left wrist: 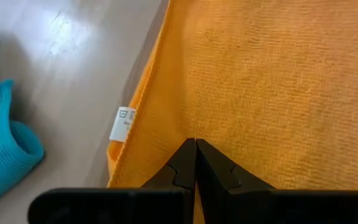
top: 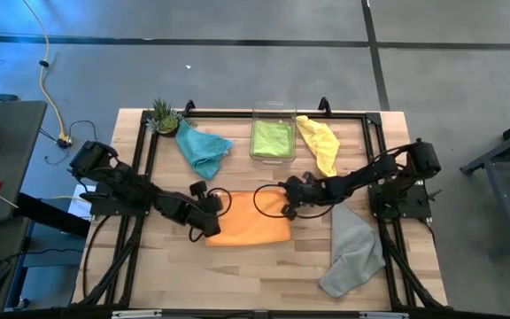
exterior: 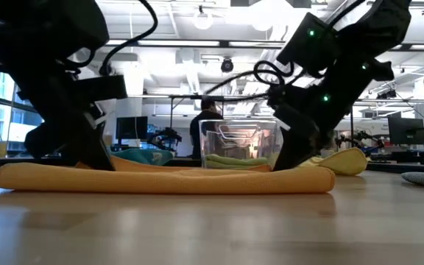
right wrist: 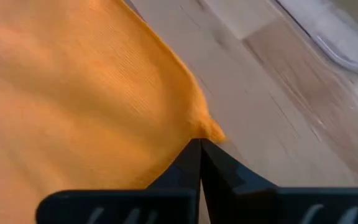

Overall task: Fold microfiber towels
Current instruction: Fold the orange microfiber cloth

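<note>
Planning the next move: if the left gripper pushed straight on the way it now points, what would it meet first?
Probably only more orange towel: the left gripper, shut on that towel's edge, points across its spread surface. Beyond it, depth is unclear.

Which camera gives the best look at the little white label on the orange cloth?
The left wrist view: the white label sticks out from the edge of the orange microfiber towel, close up. The high, low and right wrist views show the towel, but no label can be made out.
</note>
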Robot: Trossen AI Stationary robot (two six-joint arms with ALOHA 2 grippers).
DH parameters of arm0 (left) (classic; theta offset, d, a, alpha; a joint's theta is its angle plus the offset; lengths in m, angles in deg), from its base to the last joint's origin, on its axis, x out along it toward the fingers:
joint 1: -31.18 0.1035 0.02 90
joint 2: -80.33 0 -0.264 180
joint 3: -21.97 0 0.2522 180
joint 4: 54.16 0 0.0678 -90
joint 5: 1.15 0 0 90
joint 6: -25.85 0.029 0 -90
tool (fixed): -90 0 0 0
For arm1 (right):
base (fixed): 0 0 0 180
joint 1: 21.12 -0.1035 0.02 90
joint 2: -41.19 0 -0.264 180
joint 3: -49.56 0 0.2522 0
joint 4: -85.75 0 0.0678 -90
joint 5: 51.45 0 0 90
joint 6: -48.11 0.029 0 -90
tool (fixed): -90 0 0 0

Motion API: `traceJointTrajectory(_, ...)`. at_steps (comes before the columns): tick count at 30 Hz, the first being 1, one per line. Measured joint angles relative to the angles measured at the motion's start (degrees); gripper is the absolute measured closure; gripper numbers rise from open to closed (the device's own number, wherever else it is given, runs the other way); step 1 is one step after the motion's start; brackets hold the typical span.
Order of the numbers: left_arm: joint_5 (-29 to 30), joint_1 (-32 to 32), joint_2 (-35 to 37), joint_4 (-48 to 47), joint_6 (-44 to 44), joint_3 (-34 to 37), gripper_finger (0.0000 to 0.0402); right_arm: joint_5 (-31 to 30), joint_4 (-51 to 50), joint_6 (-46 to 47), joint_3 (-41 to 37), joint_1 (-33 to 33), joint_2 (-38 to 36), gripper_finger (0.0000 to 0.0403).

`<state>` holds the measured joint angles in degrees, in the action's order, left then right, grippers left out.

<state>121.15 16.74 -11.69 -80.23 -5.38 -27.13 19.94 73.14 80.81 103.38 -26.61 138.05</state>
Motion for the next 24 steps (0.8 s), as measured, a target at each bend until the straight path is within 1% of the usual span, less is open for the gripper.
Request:
traceJointTrajectory(7, -0.17, -1.49, 0.7, -2.75, -3.11, 0.0, 0.0402, -1.57, -2.61, -2.24, -0.1, 1.96, -0.96, 0.0401)
traceJointTrajectory(11, -1.46, -2.33, 3.09, -4.78, -4.6, 0.0, 0.0402, -1.74, -4.17, -1.49, -0.1, 1.7, -5.85, 0.0401)
traceJointTrajectory(13, -1.77, -2.88, 5.23, -5.3, -4.68, 0.0, 0.0402, -1.21, -3.7, -0.37, -0.1, 0.11, -8.28, 0.0401)
traceJointTrajectory(16, -2.35, -3.54, 8.02, -4.7, -4.21, 0.0, 0.0402, 2.9, 0.08, 0.75, -0.03, -3.77, -9.66, 0.0401)
traceJointTrajectory(20, -5.04, -3.73, 9.26, -2.13, -2.54, -0.04, 0.0402, 5.18, 4.51, 4.46, -0.03, -9.83, -7.2, 0.0401)
traceJointTrajectory(24, -6.88, -3.73, 8.28, 1.22, -0.72, -0.07, 0.0402, 5.27, 6.15, 7.7, -0.03, -14.7, -3.96, 0.0401)
